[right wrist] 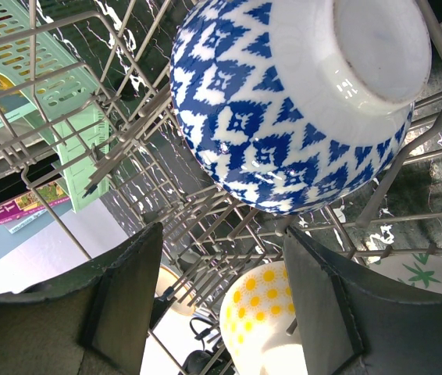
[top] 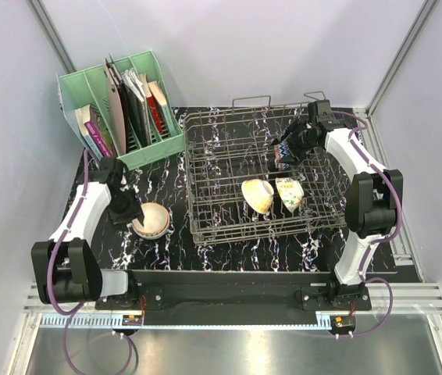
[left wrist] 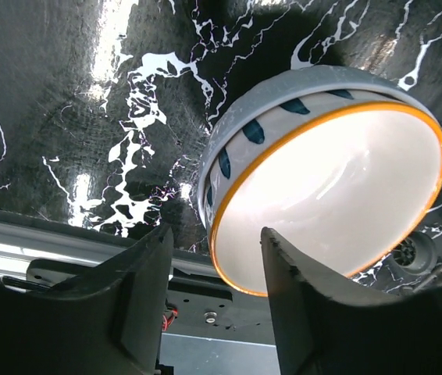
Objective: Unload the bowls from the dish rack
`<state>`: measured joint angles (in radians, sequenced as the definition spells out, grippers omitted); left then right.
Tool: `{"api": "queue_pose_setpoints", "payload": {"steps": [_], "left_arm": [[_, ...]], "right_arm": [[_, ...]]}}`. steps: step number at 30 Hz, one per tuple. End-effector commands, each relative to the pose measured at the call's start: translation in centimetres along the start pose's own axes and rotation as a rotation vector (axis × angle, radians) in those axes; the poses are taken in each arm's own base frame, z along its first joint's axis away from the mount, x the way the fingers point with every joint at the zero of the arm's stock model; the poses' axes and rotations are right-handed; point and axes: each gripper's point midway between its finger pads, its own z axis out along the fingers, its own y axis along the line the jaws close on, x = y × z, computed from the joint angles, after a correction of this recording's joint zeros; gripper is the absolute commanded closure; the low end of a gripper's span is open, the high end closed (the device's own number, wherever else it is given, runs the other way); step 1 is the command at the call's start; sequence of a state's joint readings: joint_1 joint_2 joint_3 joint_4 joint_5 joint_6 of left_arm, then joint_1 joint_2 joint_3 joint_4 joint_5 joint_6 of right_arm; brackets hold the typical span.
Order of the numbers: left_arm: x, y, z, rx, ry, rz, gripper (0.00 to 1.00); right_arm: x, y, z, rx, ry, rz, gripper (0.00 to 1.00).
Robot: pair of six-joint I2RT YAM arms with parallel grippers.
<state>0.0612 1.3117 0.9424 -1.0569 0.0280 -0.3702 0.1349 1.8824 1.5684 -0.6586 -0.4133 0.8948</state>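
In the dish rack [top: 221, 172] sit three bowls [top: 258, 195]; two nested bowls lie left of it.

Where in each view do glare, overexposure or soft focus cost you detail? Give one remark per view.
Top external: even light, with only a sheen on the metal strip at the near edge. Left wrist: white streaks of glare on the black tabletop; the orange-rimmed bowl is washed out inside. Right wrist: the blue-and-white bowl is sharp, the right gripper dark and soft.

The grey wire dish rack [top: 205, 168] holds three bowls tipped among its tines: a blue-and-white patterned bowl [right wrist: 283, 117] at the back right, and a yellow bowl [top: 257, 195] just beside a floral bowl [top: 290, 194] nearer the front. A white bowl [left wrist: 330, 195] with blue strokes and an orange rim sits upright outside, left of the rack.
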Motion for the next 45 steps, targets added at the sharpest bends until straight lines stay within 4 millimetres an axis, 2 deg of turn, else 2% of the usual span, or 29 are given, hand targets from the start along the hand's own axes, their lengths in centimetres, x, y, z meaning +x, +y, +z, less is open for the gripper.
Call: {"api": "queue_pose_setpoints", "payload": {"steps": [1,4,7,11,12,14,15,16,18,19,22,24,26,27,28,30,31,32,33,34,35,36,37,40,41,43,45], "left_arm": [[-2.0,-0.7,-2.7,0.045,-0.112,0.004,0.47],[-2.5,-0.6,-3.4,0.041,-0.129,0.001,0.46],[-2.4,-0.6,-3.0,0.036,-0.111,0.004,0.48],[-3.3,-0.9,-3.9,0.049,-0.155,-0.001,0.57],[-4.3,-1.4,-5.3,0.069,-0.203,-0.001,0.57],[-5.3,-1.6,-7.1,0.067,-0.235,-0.012,0.5],[-6.4,-2.1,-8.7,0.081,-0.274,-0.037,0.48],[-7.0,-2.5,-9.4,0.098,-0.296,-0.054,0.46],[-8.7,-4.0,-11.3,0.172,-0.374,-0.103,0.38],[-9.8,-4.7,-13.1,0.211,-0.435,-0.121,0.37],[-12.0,-7.4,-16.9,0.357,-0.57,-0.125,0.36],[-12.8,-9.4,-17.5,0.414,-0.595,-0.09,0.36],[-12.0,-13.1,-17.4,0.506,-0.56,0.012,0.34],[-12.5,-15.0,-16.7,0.533,-0.546,0.057,0.34],[-11.3,-17.8,-16.5,0.57,-0.524,0.14,0.34],[-11.3,-21.4,-17.9,0.619,-0.556,0.25,0.32],[-10.4,-24.3,-17.0,0.641,-0.516,0.313,0.29],[-10.4,-26.2,-18.5,0.698,-0.525,0.347,0.28],[-10.5,-27.8,-19.1,0.743,-0.532,0.361,0.28],[-10.3,-29.7,-18.0,0.767,-0.493,0.377,0.28],[-10.0,-31.0,-18.3,0.811,-0.472,0.392,0.27],[-10.5,-32.4,-20.0,0.846,-0.504,0.41,0.27],[-10.2,-33.8,-18.9,0.848,-0.475,0.431,0.26],[-9.7,-36.5,-19.8,0.897,-0.469,0.473,0.26],[-9.6,-37.3,-18.5,0.885,-0.445,0.479,0.26],[-8.4,-38.8,-18.4,0.906,-0.428,0.519,0.25],[-7.4,-40.3,-17.0,0.908,-0.391,0.549,0.24]], "right_arm": [[-0.5,0.8,-0.2,-0.041,-0.007,-0.008,0.29],[-0.4,0.8,-0.2,-0.041,-0.002,-0.006,0.29],[-0.5,0.9,-0.1,-0.045,-0.002,-0.009,0.29],[-0.4,0.9,-0.3,-0.046,-0.002,-0.011,0.29],[-0.4,0.9,-0.3,-0.045,-0.001,-0.012,0.29],[-0.2,0.9,-0.3,-0.046,0.003,-0.016,0.29],[-0.3,0.8,-0.4,-0.046,0.001,-0.017,0.29],[-0.1,0.7,-0.5,-0.046,0.002,-0.016,0.29],[0.0,0.7,-0.6,-0.051,0.005,-0.021,0.29],[0.1,0.9,-0.8,-0.058,0.007,-0.03,0.28],[0.4,1.7,-1.7,-0.083,0.009,-0.042,0.27],[0.5,2.1,-2.3,-0.094,-0.001,-0.045,0.27],[0.5,2.7,-3.6,-0.11,-0.032,-0.059,0.27],[0.5,3.0,-4.3,-0.116,-0.051,-0.07,0.27],[0.6,3.6,-5.7,-0.136,-0.08,-0.087,0.27],[0.1,4.0,-7.2,-0.14,-0.142,-0.104,0.26],[0.1,4.7,-8.8,-0.16,-0.182,-0.124,0.26],[0.2,4.9,-9.5,-0.171,-0.196,-0.134,0.26],[0.3,5.3,-10.3,-0.183,-0.209,-0.14,0.26],[0.5,5.8,-11.8,-0.203,-0.238,-0.161,0.26],[0.5,5.9,-12.4,-0.206,-0.253,-0.172,0.25],[0.5,5.8,-13.0,-0.206,-0.273,-0.19,0.25],[0.3,5.6,-14.0,-0.197,-0.312,-0.194,0.25],[-0.2,4.1,-15.3,-0.166,-0.369,-0.208,0.24],[-0.4,3.4,-15.5,-0.154,-0.375,-0.202,0.24],[-1.2,1.5,-16.1,-0.129,-0.394,-0.164,0.24],[-1.6,0.6,-16.6,-0.112,-0.412,-0.172,0.24]]}}
